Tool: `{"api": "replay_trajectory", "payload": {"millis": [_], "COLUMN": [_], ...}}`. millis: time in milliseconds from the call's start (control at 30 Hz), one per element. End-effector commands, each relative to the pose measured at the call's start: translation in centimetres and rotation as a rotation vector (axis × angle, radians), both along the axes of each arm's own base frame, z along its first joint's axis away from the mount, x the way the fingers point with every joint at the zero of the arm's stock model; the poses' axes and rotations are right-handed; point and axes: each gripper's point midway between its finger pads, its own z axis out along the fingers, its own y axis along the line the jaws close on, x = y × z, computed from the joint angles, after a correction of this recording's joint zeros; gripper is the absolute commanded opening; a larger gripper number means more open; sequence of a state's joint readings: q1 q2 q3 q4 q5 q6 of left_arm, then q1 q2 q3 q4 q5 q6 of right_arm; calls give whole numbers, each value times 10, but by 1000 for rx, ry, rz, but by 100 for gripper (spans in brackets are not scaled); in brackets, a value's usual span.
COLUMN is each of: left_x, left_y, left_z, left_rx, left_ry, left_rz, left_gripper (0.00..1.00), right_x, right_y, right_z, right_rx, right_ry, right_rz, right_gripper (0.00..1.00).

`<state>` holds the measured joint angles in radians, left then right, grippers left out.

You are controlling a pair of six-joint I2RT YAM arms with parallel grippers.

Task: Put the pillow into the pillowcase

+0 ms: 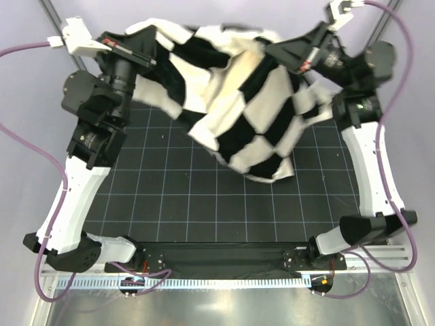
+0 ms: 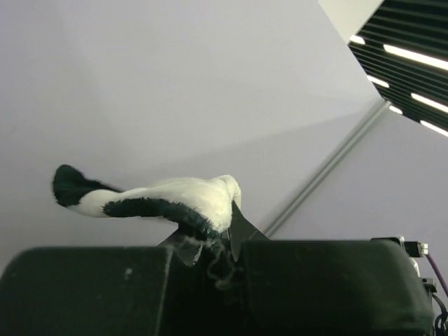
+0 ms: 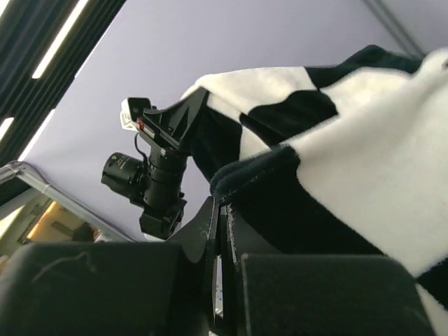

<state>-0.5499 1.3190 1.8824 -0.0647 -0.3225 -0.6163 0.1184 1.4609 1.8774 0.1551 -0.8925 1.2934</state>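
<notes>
The black-and-white checked pillowcase (image 1: pixel 251 115) hangs bulging above the black gridded mat (image 1: pixel 170 183), held up by its top edge between both grippers. My left gripper (image 1: pixel 153 49) is shut on the edge's left end, seen as a plush fold (image 2: pixel 168 199) at its fingertips (image 2: pixel 241 227). My right gripper (image 1: pixel 270 50) is shut on the edge's right part; the fabric (image 3: pixel 350 161) drapes over its fingers (image 3: pixel 218 217). A cream patch (image 1: pixel 254 60) near the top edge may be the pillow; the rest of it is hidden.
The mat covers the table's middle. Both arm bases (image 1: pixel 102 248) stand at the near edge beside a metal rail (image 1: pixel 217 280). Frame posts rise at the far corners. The left arm's wrist camera (image 3: pixel 150 175) shows in the right wrist view.
</notes>
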Motion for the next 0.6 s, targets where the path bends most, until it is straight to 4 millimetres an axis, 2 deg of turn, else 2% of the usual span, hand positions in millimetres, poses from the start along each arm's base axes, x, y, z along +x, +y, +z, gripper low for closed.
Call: {"api": "replay_trajectory", "payload": {"millis": [0,33,67,100,133,167,200,233,267,300,400,433,467,500,567], "left_x": [-28,-53,-62,-61,-89,-101,-101,-88,-93,-86,-41,-31,-12,12,32], "left_y": [55,69,66,59,66,60,55,41,34,26,-7,-18,-34,-61,-94], "left_z": [57,90,104,115,143,155,159,157,161,158,131,122,105,73,40], "left_rx": [-57,-72,-45,-2,-13,5,12,31,36,35,44,29,39,79,72], "left_ry": [-151,-221,-265,-307,-403,-462,-477,-477,-506,-499,-414,-391,-342,-283,-228], "left_rz": [157,170,153,144,130,90,69,36,-6,-30,-106,-154,-192,-269,-352], "left_gripper": [0,0,0,0,0,0,1,0,1,1,1,1,1,1,0], "right_x": [1,-12,-11,-7,-11,-9,-10,-2,4,13,17,19,22,34,34], "right_y": [36,36,38,39,35,34,31,32,31,31,22,17,15,13,-2], "right_z": [19,42,47,50,61,62,63,51,43,21,-1,-21,-33,-69,-94], "right_rx": [40,69,80,91,106,99,92,74,59,46,70,62,50,10,-31], "right_ry": [-72,-105,-104,-100,-115,-124,-127,-90,-87,-31,-17,4,21,71,80], "right_rz": [45,69,79,83,70,53,36,24,5,-3,-4,-17,-27,-56,-120], "right_gripper": [4,4,4,4,4,4,4,4,4,4,4,4,4,4,8]}}
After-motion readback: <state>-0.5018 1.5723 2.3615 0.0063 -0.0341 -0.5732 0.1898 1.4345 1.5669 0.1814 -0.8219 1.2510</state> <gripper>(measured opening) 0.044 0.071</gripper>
